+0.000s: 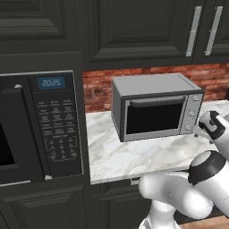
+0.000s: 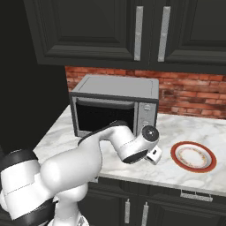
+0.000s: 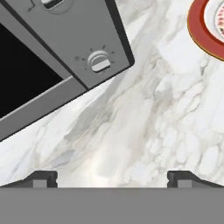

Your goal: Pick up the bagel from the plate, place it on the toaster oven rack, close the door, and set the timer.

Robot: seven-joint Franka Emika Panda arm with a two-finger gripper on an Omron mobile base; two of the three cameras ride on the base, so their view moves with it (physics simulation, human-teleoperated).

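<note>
The grey toaster oven [image 1: 156,105] [image 2: 114,106] stands on the marble counter. Its door [image 1: 154,117] [image 2: 103,115] is up and shut, and the dark glass hides the rack. The bagel is out of view. To the oven's right lies the white plate [image 2: 173,158] with the red-orange rim [image 3: 199,30]; nothing rests on it. My gripper [image 2: 154,154] [image 1: 198,130] [image 3: 112,179] hovers low over the counter, just in front of the oven's knob panel. Its tips are spread wide with nothing between them. The lowest knob [image 3: 99,62] is a short way ahead of the tips.
A black built-in microwave [image 1: 40,125] with a keypad fills the wall left of the counter [image 1: 134,154]. Dark cabinets hang above, against a brick backsplash. The counter's marble top lies under my hand.
</note>
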